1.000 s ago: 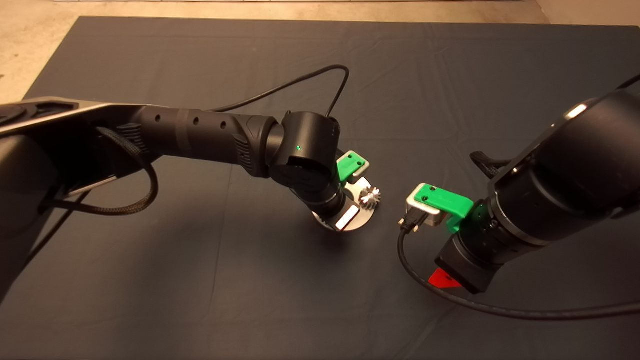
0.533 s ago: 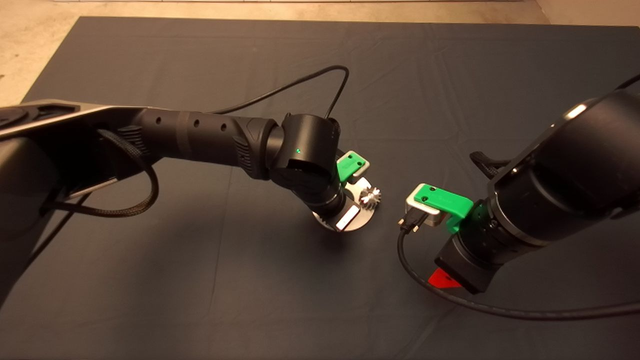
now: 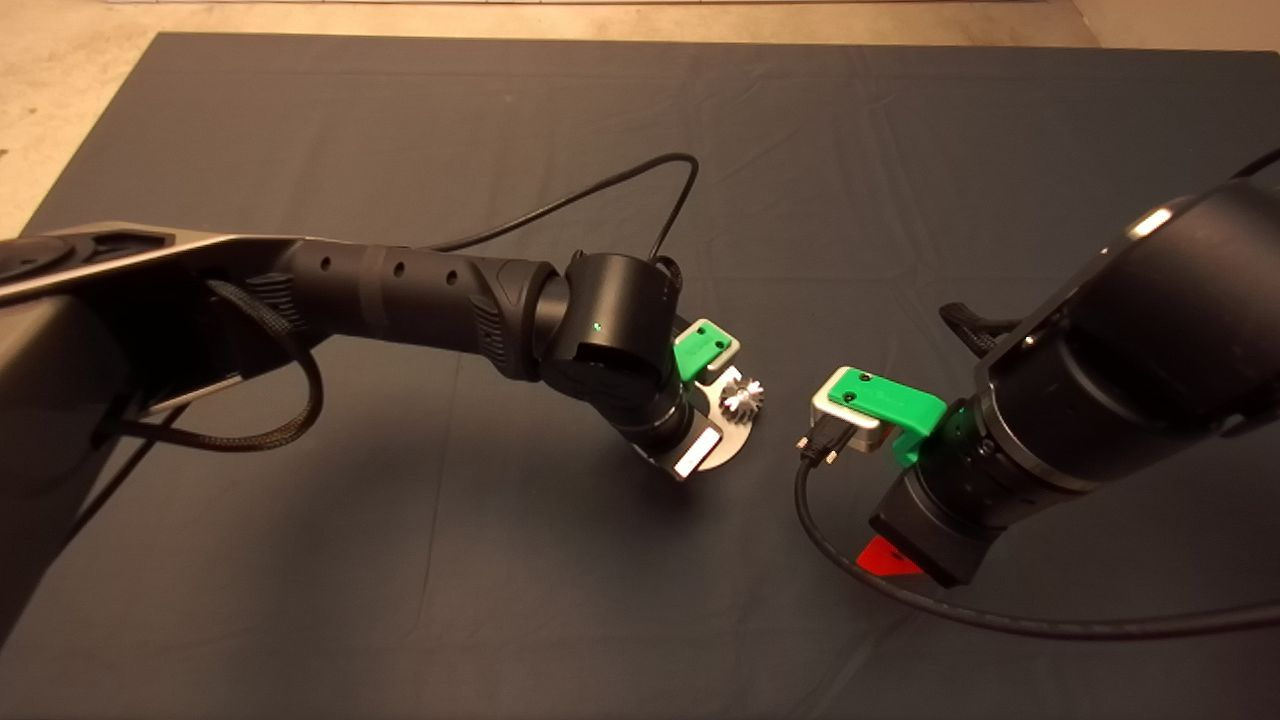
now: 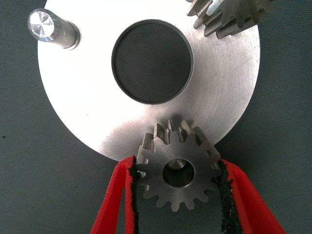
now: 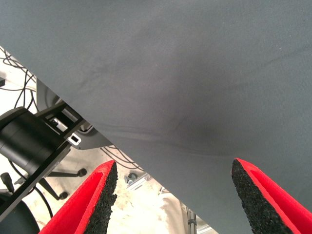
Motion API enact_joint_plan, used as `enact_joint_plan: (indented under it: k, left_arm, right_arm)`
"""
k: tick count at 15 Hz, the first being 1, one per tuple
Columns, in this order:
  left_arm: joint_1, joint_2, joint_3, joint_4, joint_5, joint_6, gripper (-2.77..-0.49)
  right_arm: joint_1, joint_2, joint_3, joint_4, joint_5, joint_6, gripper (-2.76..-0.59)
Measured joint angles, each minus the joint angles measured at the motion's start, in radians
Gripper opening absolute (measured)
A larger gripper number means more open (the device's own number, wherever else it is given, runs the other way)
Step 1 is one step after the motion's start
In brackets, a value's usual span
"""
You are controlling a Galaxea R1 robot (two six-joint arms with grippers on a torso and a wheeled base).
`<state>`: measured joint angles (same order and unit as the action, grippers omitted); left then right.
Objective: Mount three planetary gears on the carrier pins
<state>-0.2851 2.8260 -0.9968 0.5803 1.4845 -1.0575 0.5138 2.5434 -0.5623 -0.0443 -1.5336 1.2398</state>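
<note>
Steel gear (image 4: 178,169) sits on a pin at the disc (image 4: 87,112) rim, pinched by my left gripper (image 4: 178,195). A second gear (image 3: 742,399) sits at the far rim; one pin (image 4: 48,28) is bare. My right gripper (image 5: 174,195) hangs open over clear mat (image 3: 400,560).

My left arm reaches in from the left across the table, wrist bent downward near the middle. Its tool (image 4: 178,195) points straight down, and I see both red fingers (image 4: 117,195) pressed against the sides of a gear (image 4: 178,173), pads touching its teeth. My right arm comes in from the right, wrist angled toward the centre. Its tool (image 5: 173,195) hangs off the surface with the fingers (image 5: 100,192) spread wide, gripping nothing.
</note>
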Motion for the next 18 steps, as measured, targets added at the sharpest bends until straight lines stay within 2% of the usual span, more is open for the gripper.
enact_joint_plan:
  k: [10, 14, 16, 18]
  left_arm:
    - [0.0, -0.003, 0.002, 0.0, -0.001, 0.0, -2.4]
    - [0.0, -0.006, 0.002, -0.004, -0.007, 0.001, -2.21]
    - [0.0, -0.006, 0.005, -0.011, -0.008, 0.002, -2.2]
    - [0.0, -0.006, 0.006, -0.011, -0.008, 0.002, -2.05]
  right_arm:
    - [0.0, 0.0, 0.0, 0.0, 0.0, 0.0, -1.63]
    - [0.0, 0.0, 0.0, 0.0, 0.0, 0.0, -1.63]
    - [0.0, 0.0, 0.0, 0.0, 0.0, 0.0, -1.63]
    - [0.0, 0.0, 0.0, 0.0, 0.0, 0.0, -1.63]
